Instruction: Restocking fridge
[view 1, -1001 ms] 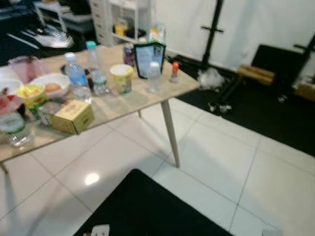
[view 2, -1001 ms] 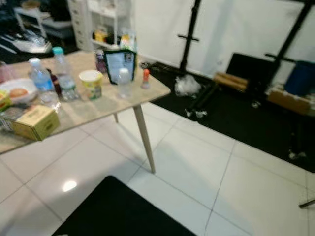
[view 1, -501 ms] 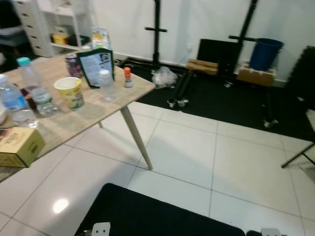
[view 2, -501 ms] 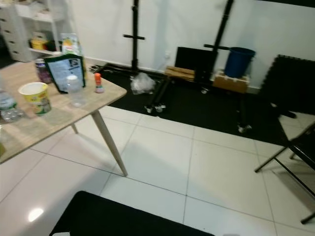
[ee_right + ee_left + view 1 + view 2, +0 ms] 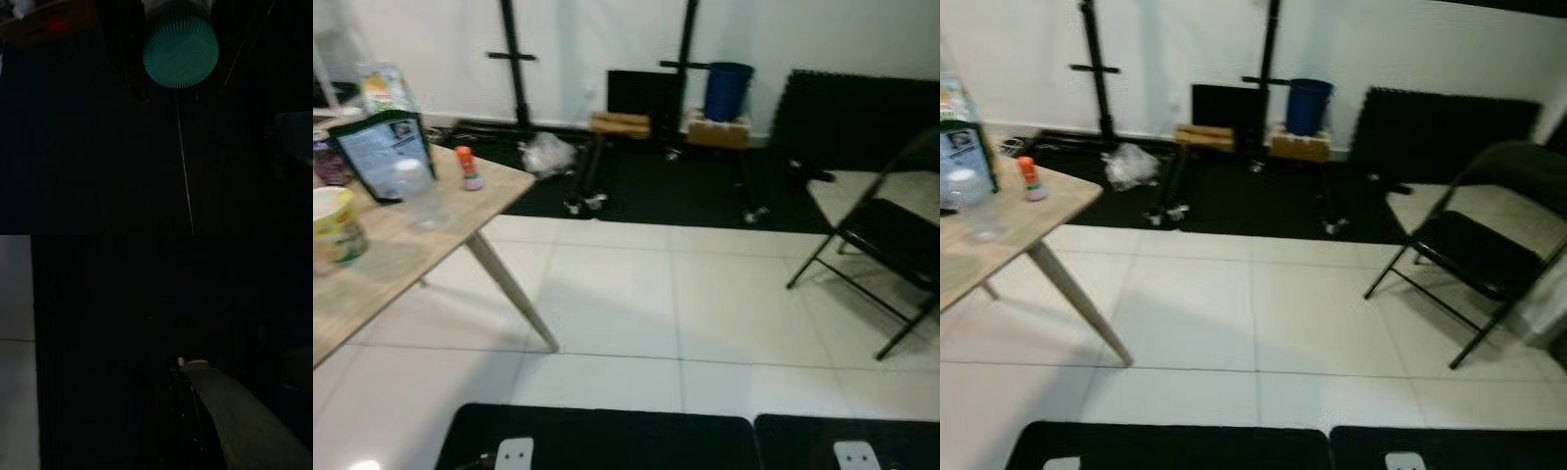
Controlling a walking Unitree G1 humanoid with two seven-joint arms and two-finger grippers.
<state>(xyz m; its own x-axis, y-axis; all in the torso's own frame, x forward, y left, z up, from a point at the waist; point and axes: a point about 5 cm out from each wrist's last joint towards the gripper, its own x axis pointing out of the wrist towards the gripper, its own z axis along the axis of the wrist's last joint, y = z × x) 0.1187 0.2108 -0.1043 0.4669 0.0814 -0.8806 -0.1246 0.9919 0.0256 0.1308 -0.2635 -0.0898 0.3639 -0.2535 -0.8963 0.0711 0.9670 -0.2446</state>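
In the right wrist view a bottle with a ribbed teal cap (image 5: pixel 181 51) sits between two black fingers (image 5: pixel 128 54), with my right gripper (image 5: pixel 180 54) shut on it. The left wrist view is very dark, with a pale strip running through it. A wooden table (image 5: pixel 401 269) stands at the left. On it are a dark pouch (image 5: pixel 377 157), a clear bottle (image 5: pixel 417 192), a small orange-capped bottle (image 5: pixel 466 167), a yellow cup (image 5: pixel 333 227) and a can (image 5: pixel 325 157).
White tile floor (image 5: pixel 685 313) spreads ahead. A black folding chair (image 5: pixel 886 235) stands at the right. By the far wall are a blue bin (image 5: pixel 728 90), black stands (image 5: pixel 514 59), cardboard boxes (image 5: pixel 717 131), a white bag (image 5: pixel 546 154) and black mats.
The camera has swung to the right. The table and its items have slid to the left edge of the picture, and the folding chair and blue bin have come into view.
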